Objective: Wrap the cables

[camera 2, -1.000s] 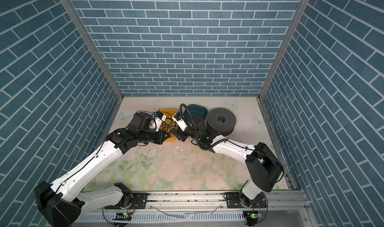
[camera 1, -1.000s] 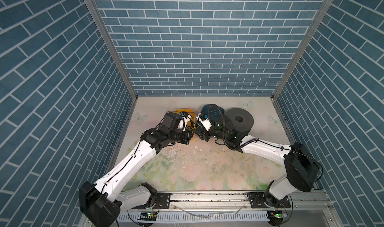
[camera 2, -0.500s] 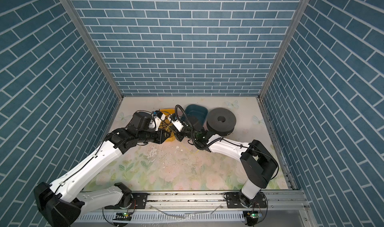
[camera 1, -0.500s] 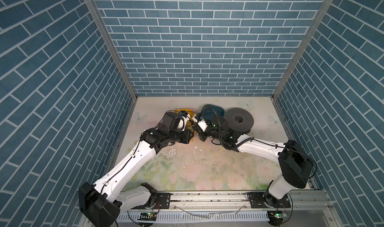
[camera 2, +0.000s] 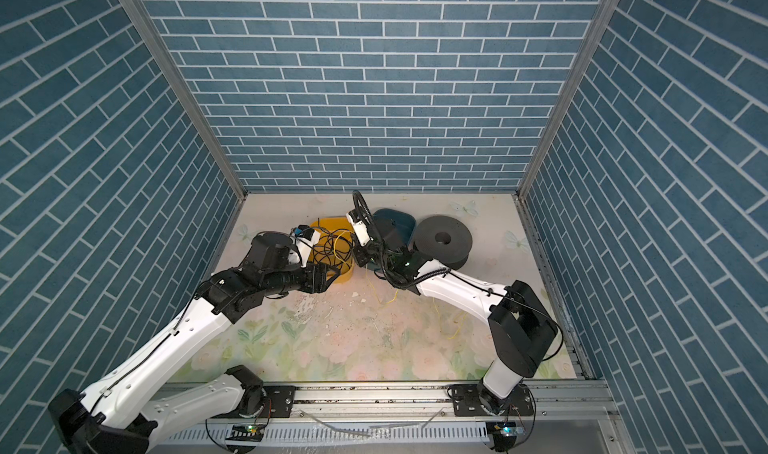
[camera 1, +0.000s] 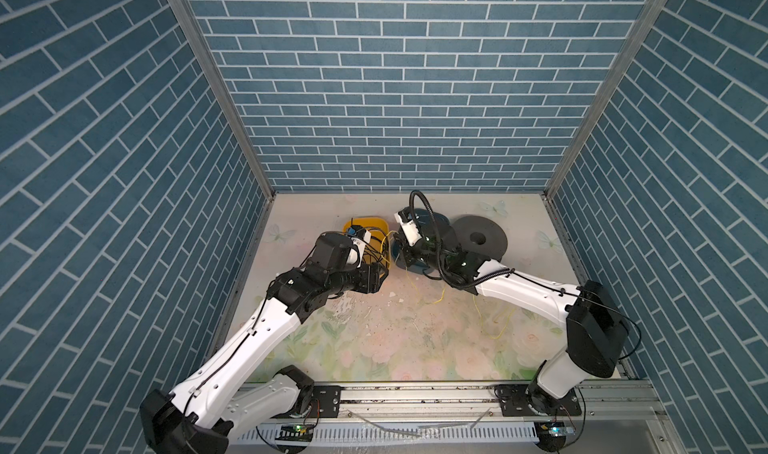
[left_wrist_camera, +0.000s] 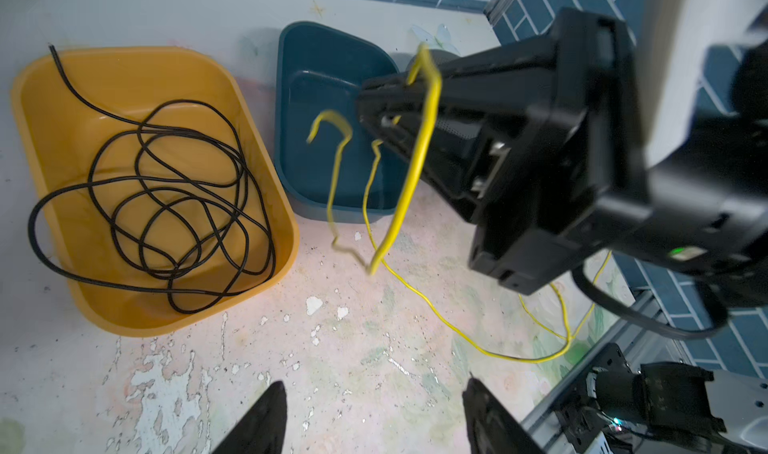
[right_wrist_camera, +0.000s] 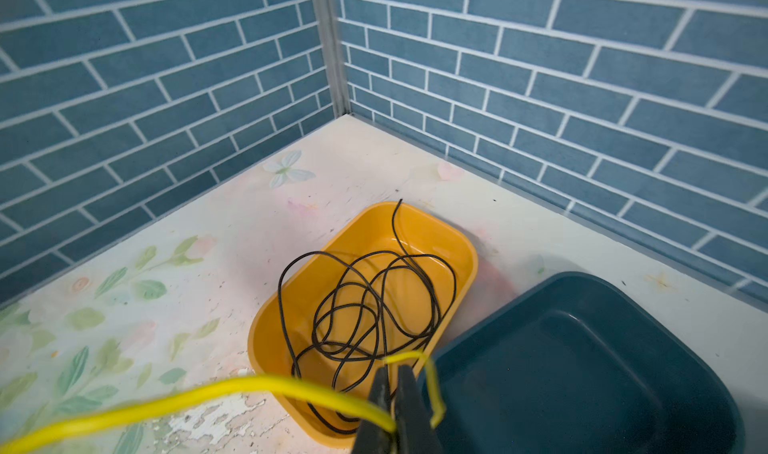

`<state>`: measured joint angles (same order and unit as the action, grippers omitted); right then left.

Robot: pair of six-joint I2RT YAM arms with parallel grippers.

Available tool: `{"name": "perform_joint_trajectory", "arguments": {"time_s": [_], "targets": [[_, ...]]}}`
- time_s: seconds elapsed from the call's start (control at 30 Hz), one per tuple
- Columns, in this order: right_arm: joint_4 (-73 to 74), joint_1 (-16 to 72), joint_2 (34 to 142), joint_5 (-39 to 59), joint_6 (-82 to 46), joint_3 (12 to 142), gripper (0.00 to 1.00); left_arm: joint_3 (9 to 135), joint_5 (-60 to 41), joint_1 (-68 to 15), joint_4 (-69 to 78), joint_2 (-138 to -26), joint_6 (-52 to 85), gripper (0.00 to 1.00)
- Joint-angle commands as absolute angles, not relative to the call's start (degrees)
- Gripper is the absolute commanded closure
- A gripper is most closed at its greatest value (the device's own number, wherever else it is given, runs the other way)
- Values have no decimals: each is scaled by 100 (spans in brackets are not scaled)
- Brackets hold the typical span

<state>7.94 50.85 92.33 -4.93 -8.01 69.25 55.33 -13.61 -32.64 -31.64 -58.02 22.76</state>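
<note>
Clamping the cables (right_wrist_camera: pixel 270 383), the right tool (right_wrist_camera: pixel 392 375) has its fingers pressed together on a yellow strand, high above the left edge of the blue bin (right_wrist_camera: pixel 582 369). From the pinch the wire hangs in kinked loops, then trails thin over the counter (camera 1: pixel 374 348) and under the right arm (camera 1: pixel 532 294). The left tool (left_wrist_camera: pixel 374 383) is spread apart w/ nothing btwn its fingers, high over bare counter near the yellow bin (left_wrist_camera: pixel 124 74). That bin holds a loose tangle of black wire (left_wrist_camera: pixel 174 270) and sits just beside the blue one. Behind the right arm is a dark grey spool (camera 1: pixel 494 244), partly hidden by that arm in both top views. The counter top is a pale floral print, scuffed and flaked around the ctr, w/ small white chips. Blue brick-pattern walls (camera 1: pixel 395 99) close three sides. A metal rail (camera 1: pixel 415 394) runs along the front, carrying both arm bases.
</note>
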Motion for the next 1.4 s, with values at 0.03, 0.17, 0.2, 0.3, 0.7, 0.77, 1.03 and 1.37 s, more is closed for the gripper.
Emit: {"name": "perform_joint_trajectory", "arguments": {"time_s": [0.03,0.17,0.2,0.3,0.7,0.77,1.03,1.37], "targets": [[-90,4983,8810,-857,-1718,7430,100,4883,-1057,-3314,-1989,-5558,2411,33],[-395,4937,8699,-681,-2048,7579,100,4564,-979,-3340,-1203,-5682,2450,35],[-457,4937,8685,-631,-2126,7616,100,4500,-991,-3369,-981,-5743,2469,35],[-674,4918,8708,-495,-2376,7770,100,4321,-891,-3508,-233,-5907,2470,35],[-765,4896,8804,-106,-2935,7886,100,4133,-415,-3823,1420,-6639,2315,38],[-773,4902,8778,-56,-2953,7892,100,4099,-216,-3823,1559,-6720,2314,41],[-824,4778,8624,192,-3023,7816,100,4059,731,-3817,1755,-6736,2094,66],[-1384,4509,8345,-63,-2031,7544,100,4777,1348,-3538,-499,-6238,1289,91]]}}
